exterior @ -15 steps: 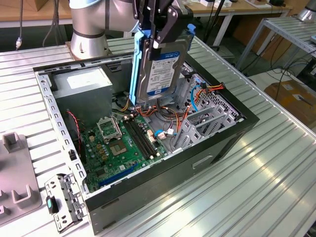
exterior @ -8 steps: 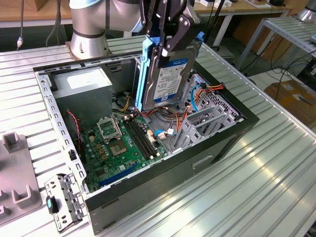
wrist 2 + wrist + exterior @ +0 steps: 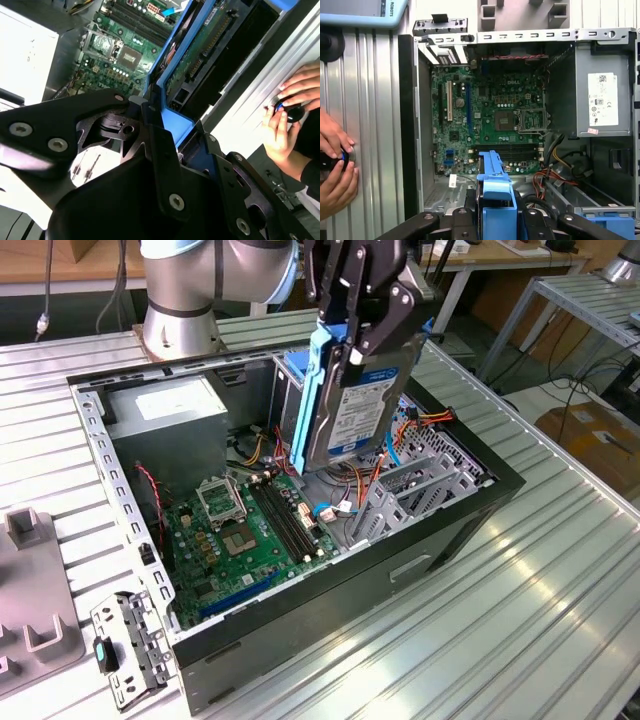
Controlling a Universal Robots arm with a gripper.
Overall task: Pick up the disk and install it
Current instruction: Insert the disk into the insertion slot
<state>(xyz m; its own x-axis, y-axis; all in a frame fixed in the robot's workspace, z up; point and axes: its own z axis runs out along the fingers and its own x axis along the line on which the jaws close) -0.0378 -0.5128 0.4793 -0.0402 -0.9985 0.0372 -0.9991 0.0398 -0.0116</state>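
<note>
Disk (image 3: 365,405), one only, hangs on edge and tilted above the open computer case (image 3: 450,540). The arm's fingers (image 3: 390,312) are clamped on its blue-framed upper end and hide that end. Beneath lie orange cables (image 3: 428,418), a grey drive cage (image 3: 415,485) and the motherboard (image 3: 250,530). Two hands (image 3: 337,182), partly cut off, rest on the bench (image 3: 560,620) beside the case.
</note>
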